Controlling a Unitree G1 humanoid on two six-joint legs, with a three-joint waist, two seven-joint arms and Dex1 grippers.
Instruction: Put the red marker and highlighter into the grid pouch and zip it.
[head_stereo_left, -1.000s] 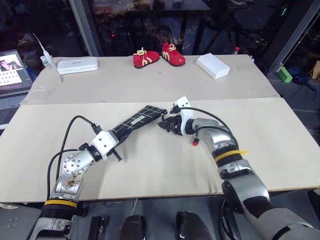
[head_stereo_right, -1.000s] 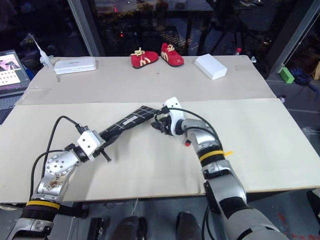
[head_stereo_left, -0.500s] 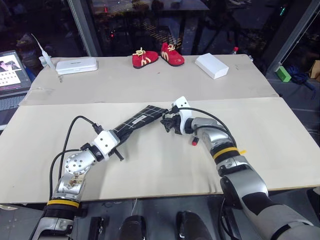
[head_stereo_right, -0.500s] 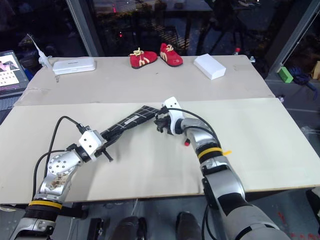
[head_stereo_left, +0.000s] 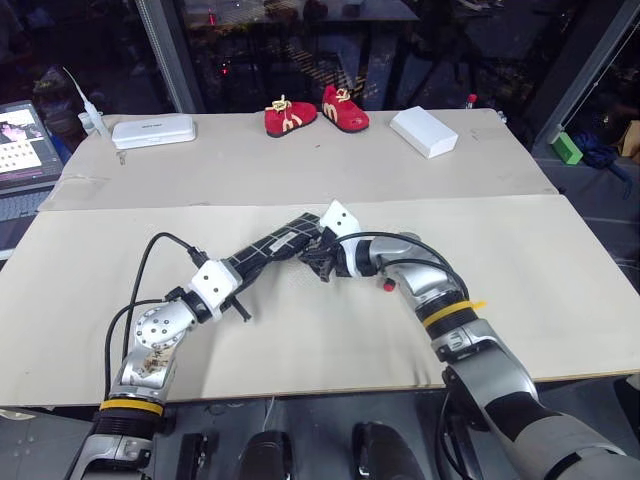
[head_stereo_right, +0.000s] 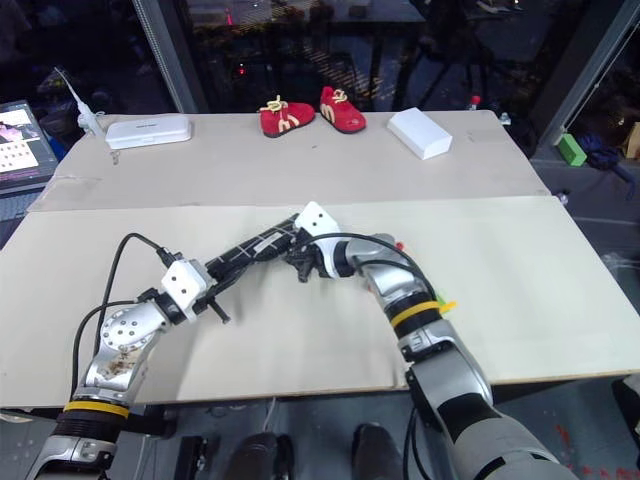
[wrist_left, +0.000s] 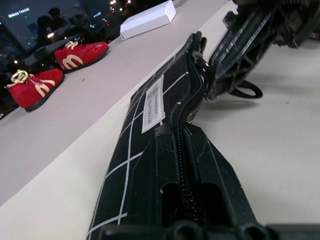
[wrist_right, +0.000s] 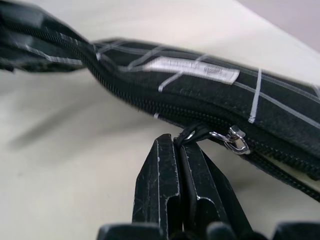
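— What moved?
— Right gripper (wrist_right: 177, 145) slid left along the grid pouch (head_stereo_left: 275, 245) and pinched its zipper cord (wrist_right: 192, 134).
— And the left gripper (wrist_left: 182, 155)?
— It squeezed the pouch's near end above the table (head_stereo_left: 300, 340). Red shoes (head_stereo_left: 316, 111) sat far back.

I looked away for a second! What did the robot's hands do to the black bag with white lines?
The right gripper closed on the zipper cord of the grid pouch and drew back along the pouch toward the left gripper, its wrist rolling. The left gripper kept clamping the pouch's other end, in the same spot. The red shoes and white box stayed put.
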